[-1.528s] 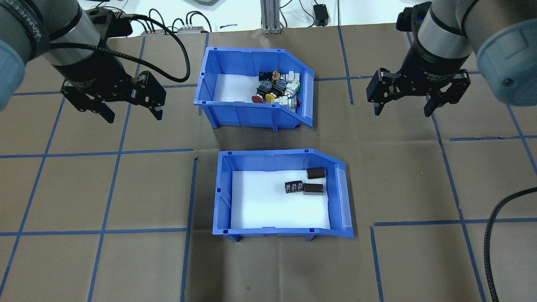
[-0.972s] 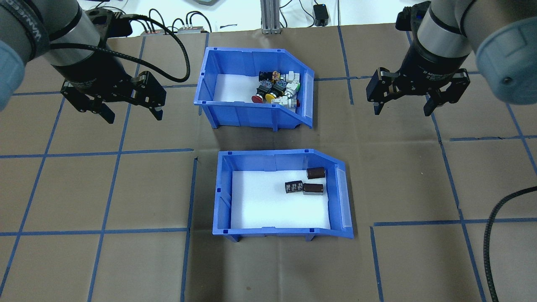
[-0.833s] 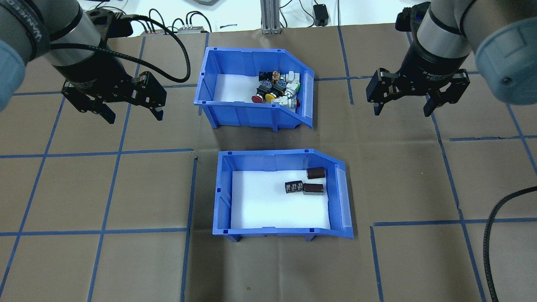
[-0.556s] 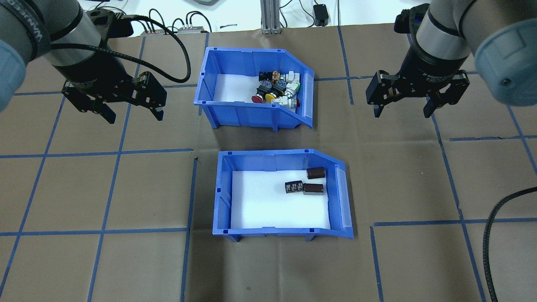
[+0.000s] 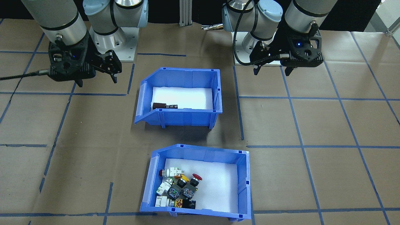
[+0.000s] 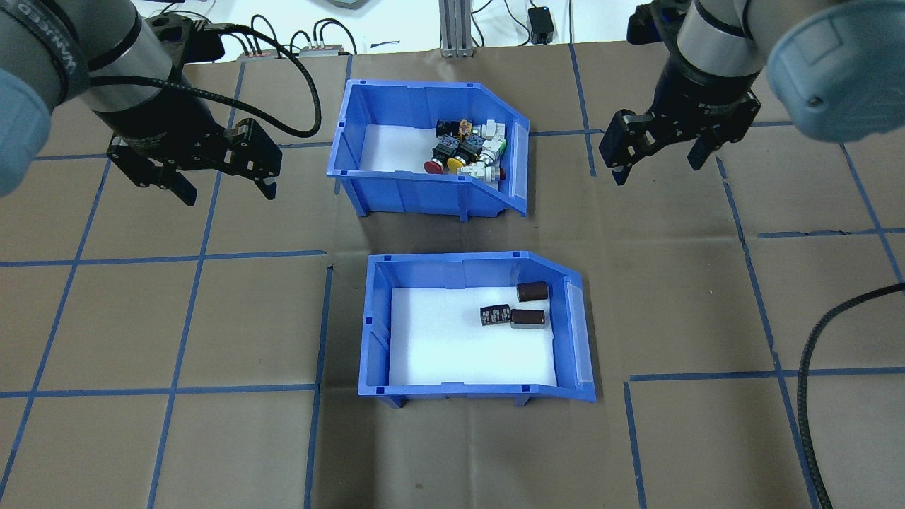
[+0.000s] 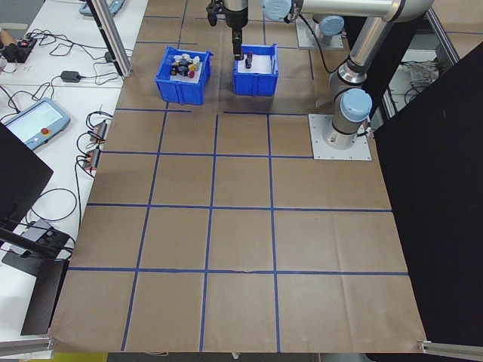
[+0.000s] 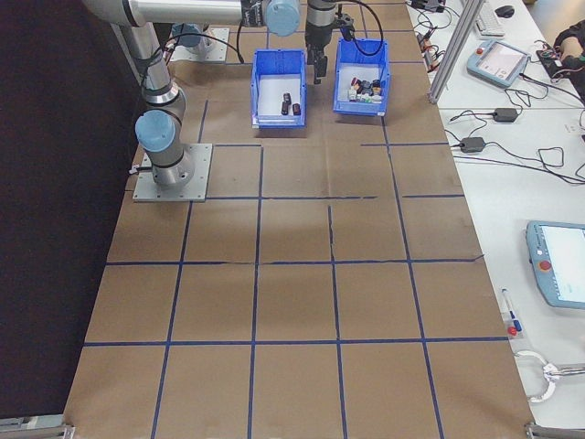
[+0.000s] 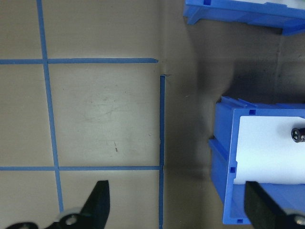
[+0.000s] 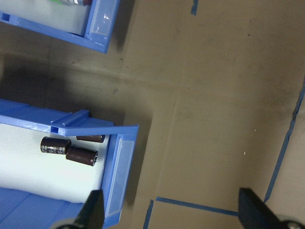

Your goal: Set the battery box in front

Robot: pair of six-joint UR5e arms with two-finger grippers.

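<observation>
Two blue bins sat mid-surface. Battery box (image 6: 477,329) was on the robot's side, white-lined, holding three dark cylinders (image 6: 515,307) near its open front. Switch bin (image 6: 428,148) beyond held colourful push-buttons (image 6: 468,148). Left gripper (image 6: 220,180) and right gripper (image 6: 657,157) hovered, jaws wide apart, empty. Front-facing view hid one cylinder behind the box wall.

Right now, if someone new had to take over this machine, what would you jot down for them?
Left gripper: open, empty, hovering above the table left of the bins.
Right gripper: open, empty, hovering right of the switch bin.
Battery box: on the table nearest the robot, three dark cylinders inside; the switch bin sits beyond it.
Done: nothing gripped yet.
Left: grasp the battery box and place it in front.
</observation>
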